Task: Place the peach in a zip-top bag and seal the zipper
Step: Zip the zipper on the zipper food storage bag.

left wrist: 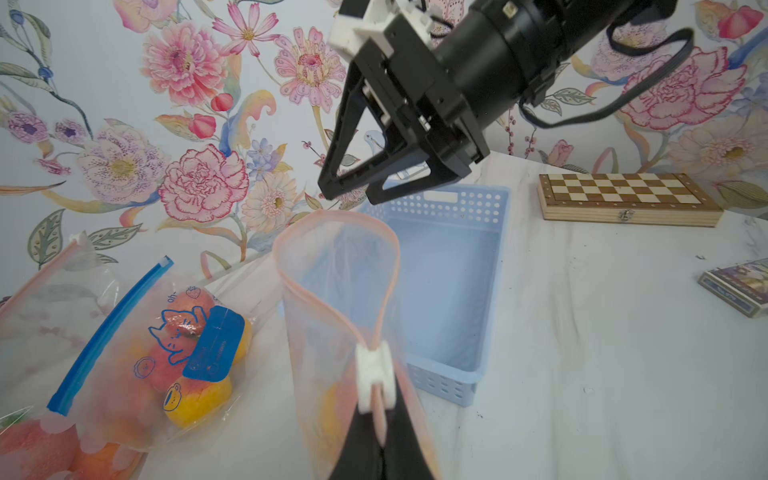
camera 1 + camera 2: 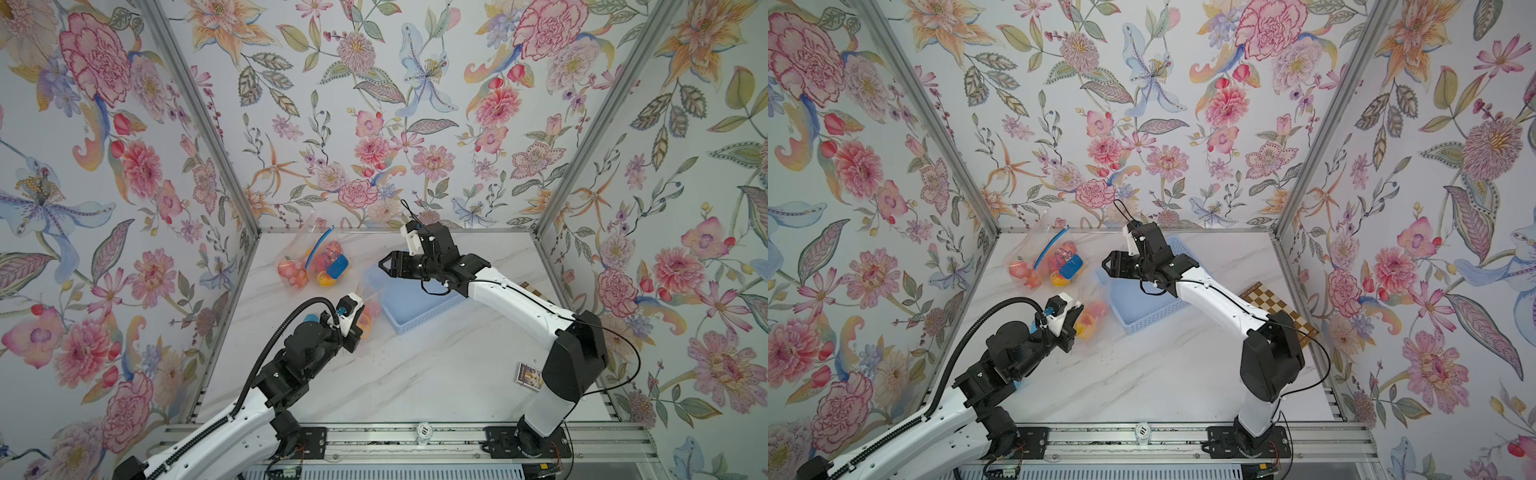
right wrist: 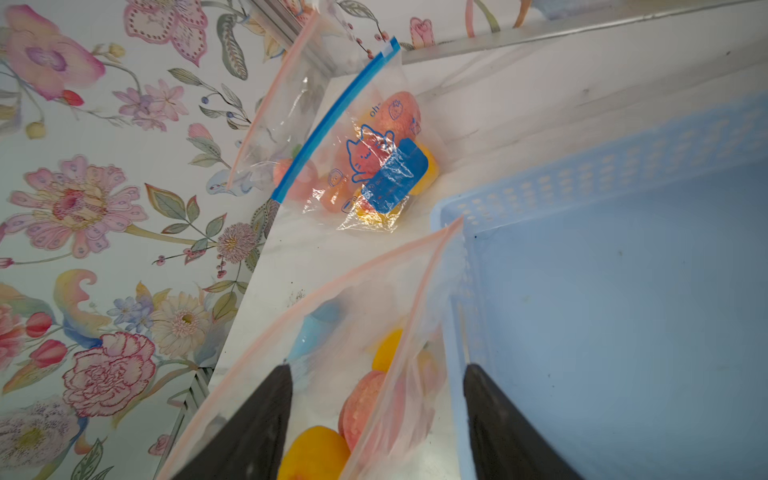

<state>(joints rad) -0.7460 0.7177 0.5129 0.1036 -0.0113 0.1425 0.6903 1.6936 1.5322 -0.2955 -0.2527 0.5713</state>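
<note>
Peach (image 3: 361, 401), round pink-orange, lies bagged under our spread right tool (image 3: 378, 370). Left tool (image 1: 379, 411) clamps the clear plastic bag (image 1: 320, 316); next we'd pull its white slider (image 1: 374, 376) across.

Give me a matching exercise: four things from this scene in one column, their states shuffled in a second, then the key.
Column one
1. left end effector
2. right end effector
3. chessboard box
4. blue-zipper bag

Column two
A. open, holding nothing
B. lying with fruit inside
C. shut on the pink-zipper bag
D. wooden, folded shut

Pairs: 1-C, 2-A, 3-D, 4-B
</note>
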